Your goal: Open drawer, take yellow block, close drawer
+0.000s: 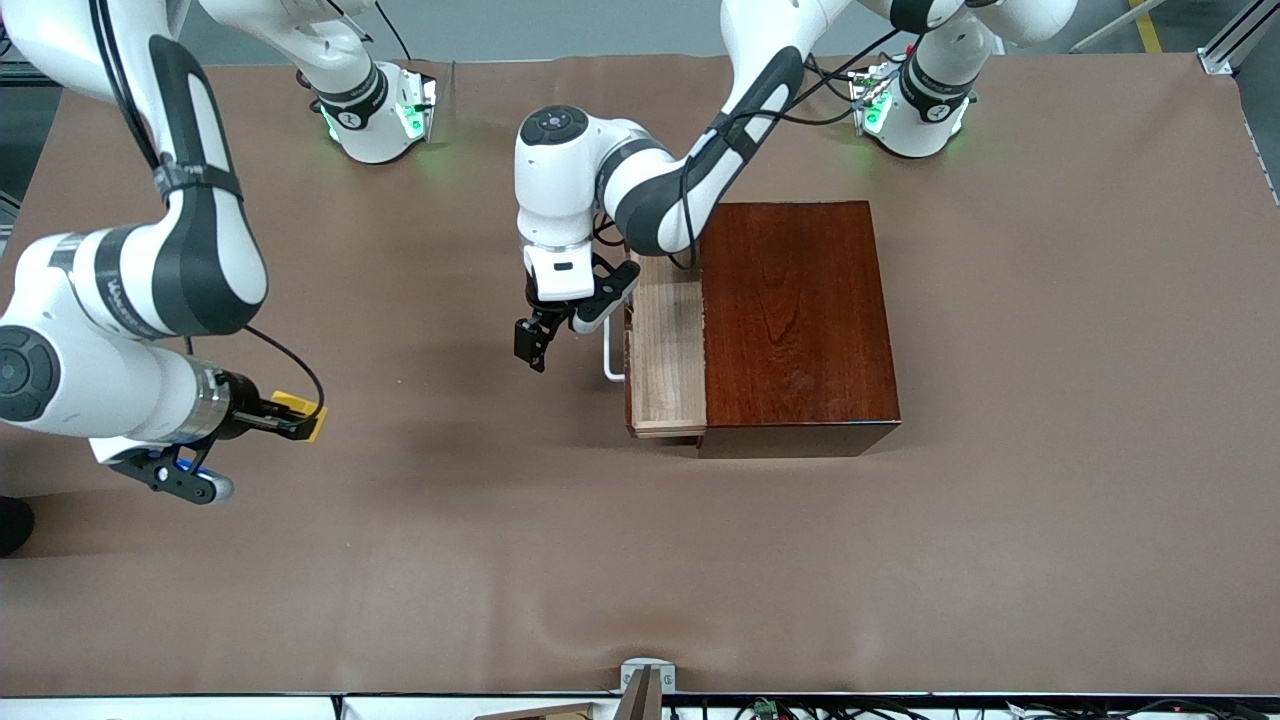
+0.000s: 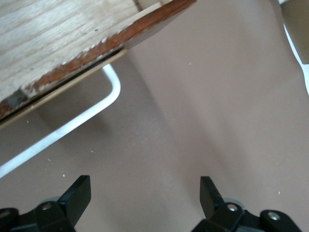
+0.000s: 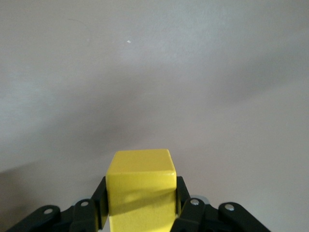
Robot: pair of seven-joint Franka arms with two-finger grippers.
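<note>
Franka arms work a table draped in brown cloth (image 1: 1050, 300). Reaching in from its base, the left arm bends down at the wrist; the left gripper (image 1: 532, 345) hangs with fingers spread and empty over the cloth just beside the white bar handle (image 1: 609, 358) of the drawer (image 1: 668, 350). That pale wood tray stands partly pulled out of the dark reddish-brown wooden box (image 1: 795, 315). Toward the right arm's end of the table, the right gripper (image 1: 290, 418) is clamped on the yellow block (image 1: 303, 409) above bare cloth, well apart from the box.
</note>
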